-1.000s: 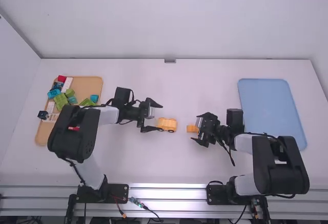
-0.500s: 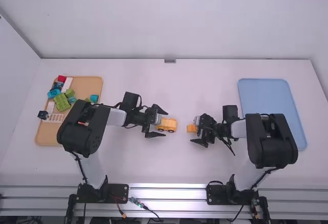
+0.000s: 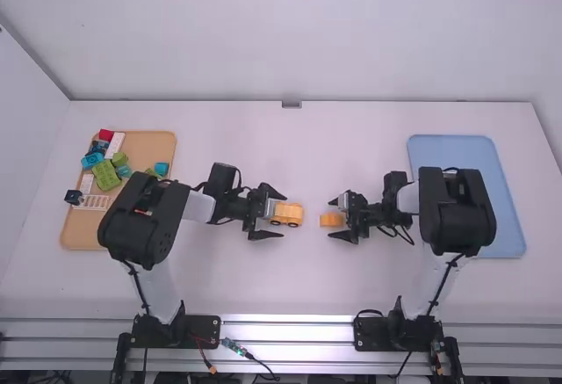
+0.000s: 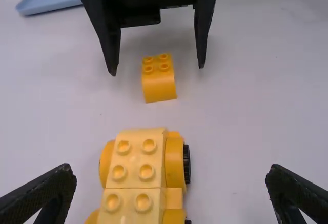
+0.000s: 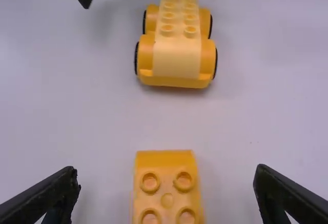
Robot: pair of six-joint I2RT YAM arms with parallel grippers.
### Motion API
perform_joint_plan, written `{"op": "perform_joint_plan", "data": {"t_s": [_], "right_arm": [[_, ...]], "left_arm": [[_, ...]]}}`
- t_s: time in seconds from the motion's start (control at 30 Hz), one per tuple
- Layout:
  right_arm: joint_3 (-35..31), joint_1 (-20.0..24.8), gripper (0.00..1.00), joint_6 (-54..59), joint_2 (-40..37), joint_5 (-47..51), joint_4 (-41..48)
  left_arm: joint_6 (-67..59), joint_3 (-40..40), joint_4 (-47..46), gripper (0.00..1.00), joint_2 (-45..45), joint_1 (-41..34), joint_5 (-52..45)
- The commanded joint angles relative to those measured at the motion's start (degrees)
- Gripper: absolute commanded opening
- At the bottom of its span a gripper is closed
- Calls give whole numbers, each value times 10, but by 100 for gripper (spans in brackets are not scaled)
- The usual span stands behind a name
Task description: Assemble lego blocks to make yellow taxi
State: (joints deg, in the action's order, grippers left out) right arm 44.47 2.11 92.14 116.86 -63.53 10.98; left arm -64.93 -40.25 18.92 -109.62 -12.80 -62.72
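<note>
While left gripper [image 3: 283, 216] and right gripper [image 3: 332, 220] are parted, the loose block [image 5: 167, 200] right of centre is best pinched squarely, studs level.

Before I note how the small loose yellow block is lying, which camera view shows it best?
The left wrist view: the small yellow block is there whole, four studs up, one side visible. The right wrist view is closer, but its bottom edge cuts the block off. In the high view it is a tiny patch at the right gripper.
</note>
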Motion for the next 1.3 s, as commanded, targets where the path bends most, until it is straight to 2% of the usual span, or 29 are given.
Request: {"op": "perform_joint_plan", "data": {"t_s": [0.0, 0.13, 0.33, 0.47, 0.6, 0.73, 0.97, 1.0, 1.27], "right_arm": [[18, 2, 89, 45, 8, -36, 29], [32, 2, 85, 73, 7, -36, 64], [23, -14, 73, 56, 7, -33, 32], [10, -17, 72, 19, 7, -26, -7], [-7, -17, 65, -35, 8, -27, -67], [-18, -17, 62, -66, 8, -19, -92], [-20, -17, 59, -88, 8, -6, -90], [-20, -17, 56, -88, 8, -4, -91], [-16, -17, 54, -140, 8, 27, -91]], "left_arm": [[22, -15, -2, 99, -25, 1, -8], [26, -33, -4, 99, -49, 1, -9], [26, -49, -1, 99, -82, -3, -9], [26, -64, -3, 99, -102, -3, -12], [26, -72, -4, 99, -106, -3, -43], [26, -75, -9, 99, -106, -3, -32], [26, -63, 14, 99, -106, -3, -24], [26, -62, 17, 99, -106, -3, -24], [26, -72, 4, 99, -106, -3, -29]]}}
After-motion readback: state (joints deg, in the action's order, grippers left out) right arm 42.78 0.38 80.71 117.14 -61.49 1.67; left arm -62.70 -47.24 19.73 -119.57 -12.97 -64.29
